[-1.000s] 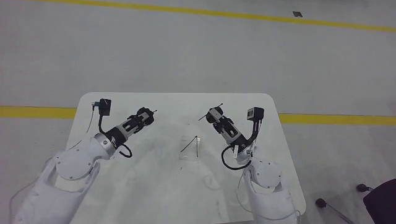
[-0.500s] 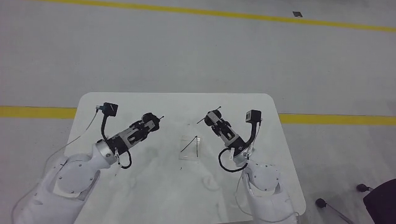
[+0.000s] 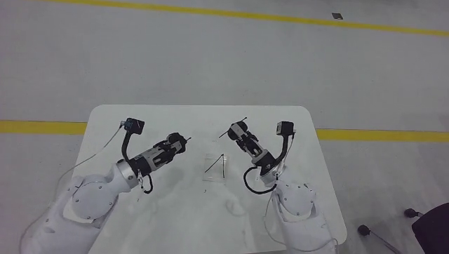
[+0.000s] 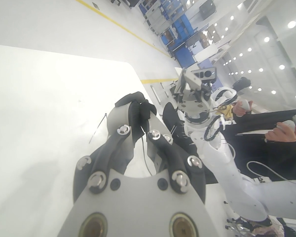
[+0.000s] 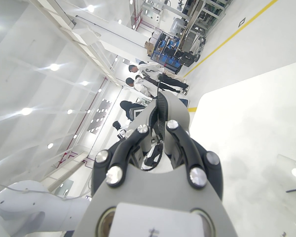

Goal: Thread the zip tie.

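My left gripper (image 3: 177,143) hovers left of the table's middle, shut on a black zip tie (image 4: 141,109) whose thin tip (image 3: 186,139) pokes out toward the centre. My right gripper (image 3: 237,132) is right of the middle, shut on a second thin black zip tie (image 3: 243,122). In the right wrist view that tie (image 5: 158,85) sticks straight out past the shut fingers (image 5: 162,104). The two grippers face each other, well apart, with a gap of table between them.
A clear shallow tray (image 3: 208,158) lies on the white table (image 3: 140,121) between and slightly nearer than the grippers, with a spare black zip tie (image 3: 215,165) inside. Its rim (image 5: 289,164) shows in the right wrist view. Table edges lie beyond both arms.
Both arms have drawn inward toward the table's middle. The left gripper moved right, the right gripper slightly left, narrowing the gap. Each still holds its tie.
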Tool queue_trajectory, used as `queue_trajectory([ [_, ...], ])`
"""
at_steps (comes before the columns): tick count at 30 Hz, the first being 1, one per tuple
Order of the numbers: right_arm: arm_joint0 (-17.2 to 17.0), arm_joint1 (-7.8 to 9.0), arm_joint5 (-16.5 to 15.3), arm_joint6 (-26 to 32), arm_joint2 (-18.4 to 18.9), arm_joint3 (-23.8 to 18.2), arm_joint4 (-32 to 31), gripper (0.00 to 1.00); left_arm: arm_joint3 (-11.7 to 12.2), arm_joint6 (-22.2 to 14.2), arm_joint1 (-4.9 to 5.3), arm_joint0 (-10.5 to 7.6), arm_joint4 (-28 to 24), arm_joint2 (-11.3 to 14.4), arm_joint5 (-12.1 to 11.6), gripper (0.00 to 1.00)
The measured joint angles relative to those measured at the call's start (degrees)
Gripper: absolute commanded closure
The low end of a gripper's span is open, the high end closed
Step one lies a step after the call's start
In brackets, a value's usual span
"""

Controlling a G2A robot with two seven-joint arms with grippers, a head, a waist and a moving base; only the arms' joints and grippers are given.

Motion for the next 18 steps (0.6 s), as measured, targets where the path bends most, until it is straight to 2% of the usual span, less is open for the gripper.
queue_trajectory([
  [8,0.89,0.89,0.00,-4.20,-3.97,0.01,-7.07,1.00,-0.94,0.20,0.03,-0.43,2.65,2.66,3.30,1.00],
  [18,0.87,1.32,0.00,-5.72,-4.97,0.33,-8.36,1.00,-1.15,0.56,0.07,-0.54,3.01,2.68,3.39,1.00],
])
